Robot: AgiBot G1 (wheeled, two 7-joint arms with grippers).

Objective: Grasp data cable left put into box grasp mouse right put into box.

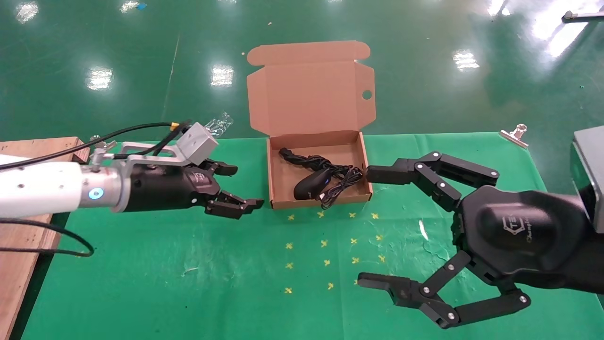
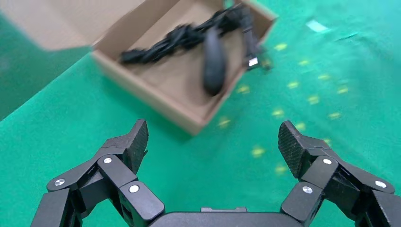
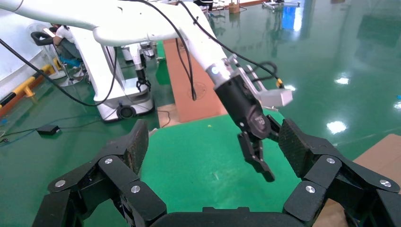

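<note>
The brown cardboard box (image 1: 321,202) stands open at the back middle of the green table, its lid upright. Inside it lie the glossy black mouse (image 1: 309,185) near the front and the thick black data cable (image 1: 302,159) toward the back; the mouse's thin wire spills over the front wall. My left gripper (image 1: 245,186) hovers just left of the box, open and empty. My right gripper (image 1: 369,226) is open wide to the right of the box, one finger high above the box's right wall. The left wrist view shows the left gripper (image 2: 213,135) short of the box (image 2: 156,97), with mouse (image 2: 213,61) and cable (image 2: 161,45) inside.
Yellow cross marks (image 1: 330,245) dot the cloth in front of the box. A wooden board (image 1: 28,151) lies along the table's left edge. A metal binder clip (image 1: 515,133) sits at the back right, and a clear plastic scrap (image 1: 219,123) lies behind the left gripper.
</note>
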